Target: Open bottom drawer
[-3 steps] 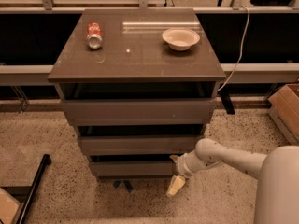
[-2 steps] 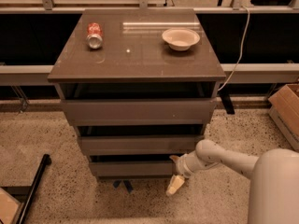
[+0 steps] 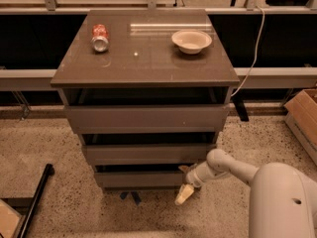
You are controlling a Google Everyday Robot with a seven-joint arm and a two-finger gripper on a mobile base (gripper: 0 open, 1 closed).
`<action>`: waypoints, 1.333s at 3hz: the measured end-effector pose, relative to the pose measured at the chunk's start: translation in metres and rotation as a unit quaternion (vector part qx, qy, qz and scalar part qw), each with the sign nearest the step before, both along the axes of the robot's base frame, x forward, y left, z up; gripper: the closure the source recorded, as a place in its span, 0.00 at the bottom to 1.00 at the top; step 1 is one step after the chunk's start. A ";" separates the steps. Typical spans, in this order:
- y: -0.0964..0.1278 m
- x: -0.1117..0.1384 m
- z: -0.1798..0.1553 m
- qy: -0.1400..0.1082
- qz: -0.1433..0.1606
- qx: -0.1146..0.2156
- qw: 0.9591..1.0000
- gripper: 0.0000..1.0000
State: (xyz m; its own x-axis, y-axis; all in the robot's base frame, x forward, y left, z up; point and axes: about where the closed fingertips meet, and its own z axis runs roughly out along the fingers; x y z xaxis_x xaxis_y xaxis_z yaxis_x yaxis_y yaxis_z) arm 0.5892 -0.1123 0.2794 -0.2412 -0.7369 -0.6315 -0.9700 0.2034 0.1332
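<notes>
The grey-brown cabinet (image 3: pixel 144 63) has three handleless drawers. The bottom drawer (image 3: pixel 141 179) is the lowest and narrowest front, with a dark gap above it. My gripper (image 3: pixel 184 183) reaches in from the right on a white arm. It sits at the right end of the bottom drawer front. One finger (image 3: pixel 183 195) points down toward the floor and the other lies up by the drawer's top edge. The middle drawer (image 3: pixel 146 153) and top drawer (image 3: pixel 146 118) are above.
A red soda can (image 3: pixel 100 37) lies on its side on the cabinet top, and a beige bowl (image 3: pixel 191 40) stands at the right. A cardboard box (image 3: pixel 303 118) is on the floor at right. A black bar (image 3: pixel 35 197) lies at lower left. A white cable (image 3: pixel 252 48) hangs behind the cabinet.
</notes>
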 end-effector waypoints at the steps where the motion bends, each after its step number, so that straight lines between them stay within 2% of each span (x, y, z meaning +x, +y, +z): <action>1: 0.002 0.025 -0.033 0.020 -0.008 0.031 0.999 0.00; 3: 0.003 0.033 -0.036 0.008 -0.025 0.029 0.999 0.00; 4: 0.007 0.040 -0.045 -0.010 -0.044 0.028 0.999 0.00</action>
